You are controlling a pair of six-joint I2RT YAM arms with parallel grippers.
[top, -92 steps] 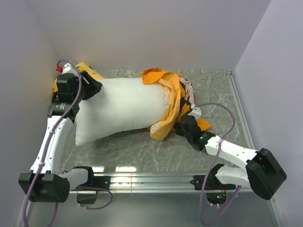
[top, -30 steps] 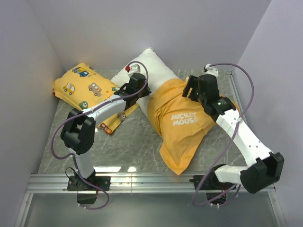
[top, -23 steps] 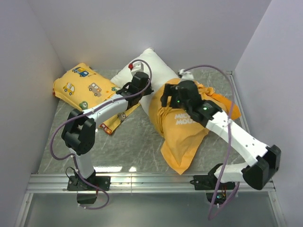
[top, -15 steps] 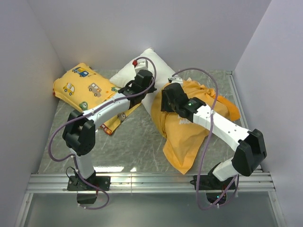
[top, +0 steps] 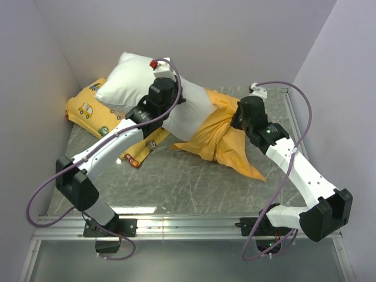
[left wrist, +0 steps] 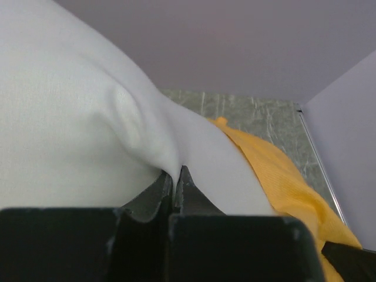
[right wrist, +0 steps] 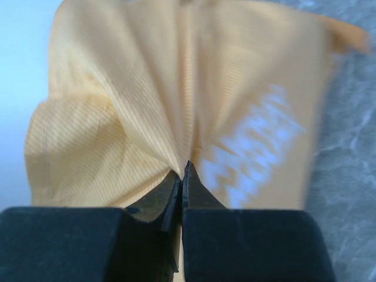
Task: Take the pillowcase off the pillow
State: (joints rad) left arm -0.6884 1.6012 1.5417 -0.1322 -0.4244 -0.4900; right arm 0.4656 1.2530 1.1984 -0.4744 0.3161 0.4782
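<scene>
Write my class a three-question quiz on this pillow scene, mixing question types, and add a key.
1. True or false: the left gripper is shut on the plump white pillow.
2. What does the right gripper pinch? A) the orange fabric pillowcase B) a blue towel C) a wooden spoon
3. Fill in: in the top view, the small yellow car-print pillow lies at the far-____ corner of the grey marbled table.

Key: 1 true; 2 A; 3 left.
</scene>
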